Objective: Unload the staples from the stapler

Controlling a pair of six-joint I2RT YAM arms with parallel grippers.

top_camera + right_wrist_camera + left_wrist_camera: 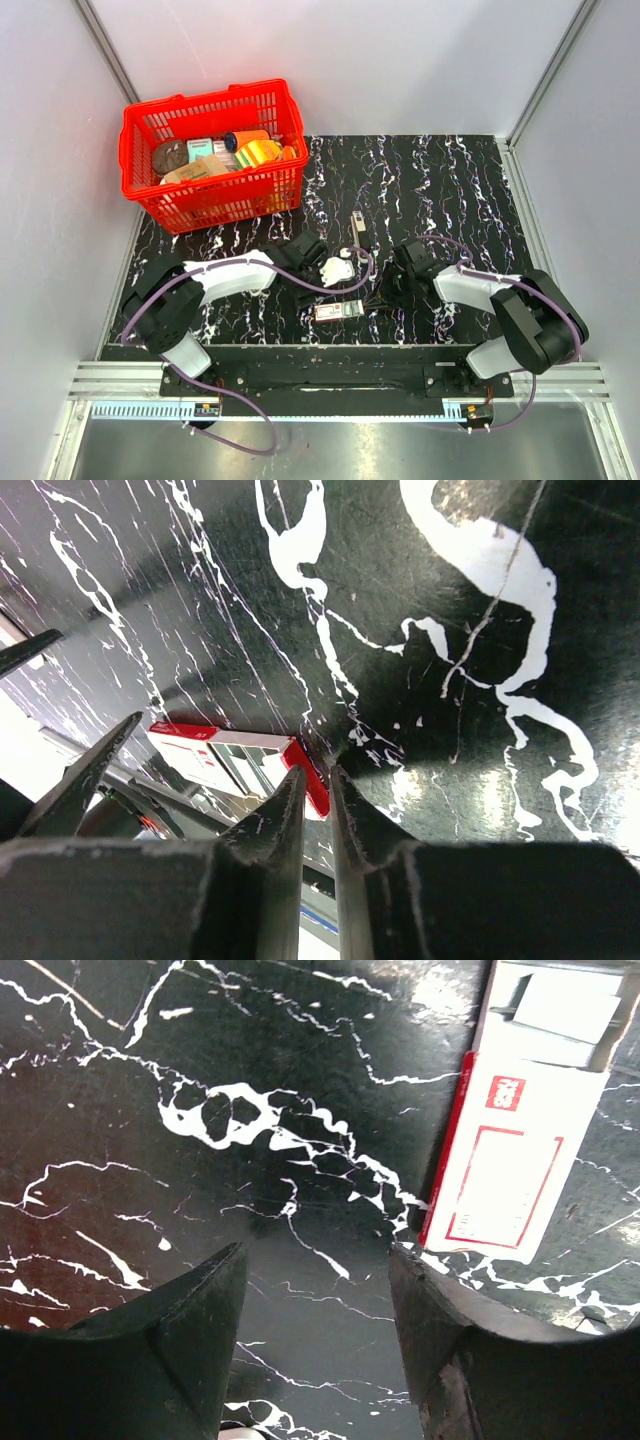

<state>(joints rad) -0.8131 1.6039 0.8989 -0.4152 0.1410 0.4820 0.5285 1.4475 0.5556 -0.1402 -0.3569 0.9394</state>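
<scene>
Top view: the red basket (225,198) holds assorted packets and tins; the stapler (359,222) lies outside it on the mat (450,190), beyond both arms. Left wrist view: the left gripper (315,1270) stands spread apart, beside a white box (510,1160). Right wrist view: the right gripper (318,780) is nearly together, with the red end of the white box visible between its fingers.

Red lattice basket (215,200) at eleven o'clock, black mat (450,190) veined white — marble-like, white box (510,1175) edged red, grey-beige stapler (359,225)
</scene>
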